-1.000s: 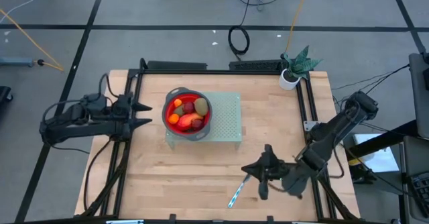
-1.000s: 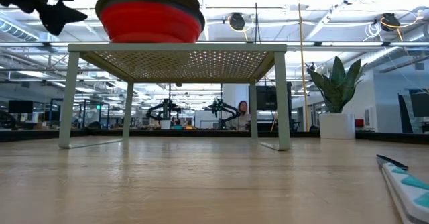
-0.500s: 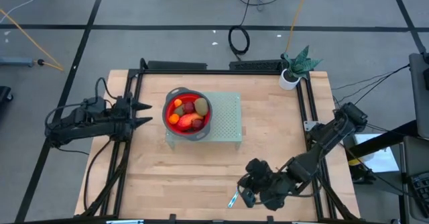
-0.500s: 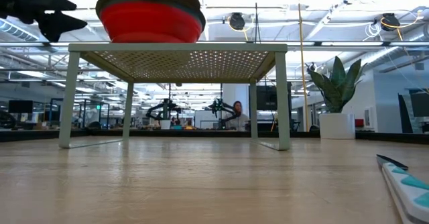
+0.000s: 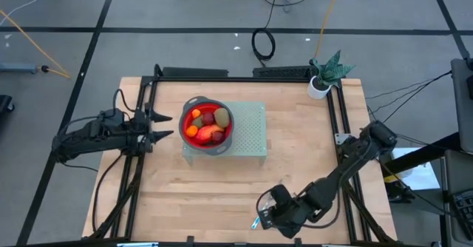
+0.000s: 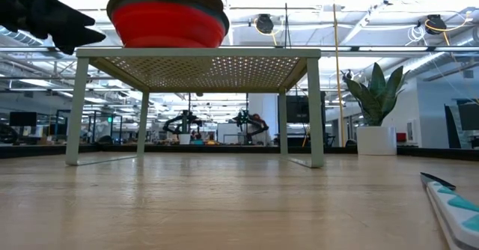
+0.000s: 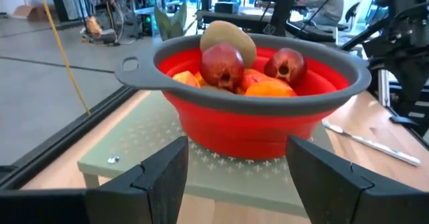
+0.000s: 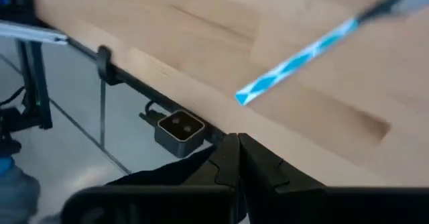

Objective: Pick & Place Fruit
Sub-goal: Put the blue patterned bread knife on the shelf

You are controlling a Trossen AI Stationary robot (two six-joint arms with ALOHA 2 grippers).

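Note:
Several small fruit (image 7: 242, 66), red, orange and olive-brown, lie in a red bowl (image 5: 208, 125) with a grey rim. The bowl stands on a pale green perforated stand (image 5: 250, 132). My left gripper (image 5: 169, 126) hangs open at the bowl's left, level with it and pointing at it; the bowl (image 7: 261, 117) shows beyond its two fingers. Near the table's front edge my right gripper (image 5: 264, 217) is shut and slants down beside a slim silver-and-blue knife (image 8: 295, 63) that lies flat on the wood. Its fingertips (image 8: 234, 147) stand clear of the knife's blue end.
A potted plant (image 5: 322, 80) stands at the table's far right corner. Black rails (image 5: 336, 121) run along the table's sides and back. The stand's legs (image 6: 314, 108) leave open space under it. In the low view the knife (image 6: 453, 201) lies at the near right.
My right gripper has swung down and toward the table's near edge and left, rolling its wrist, and now hangs over the knife's blue end, still shut. My left gripper has sunk a little and edged toward the bowl, still open.

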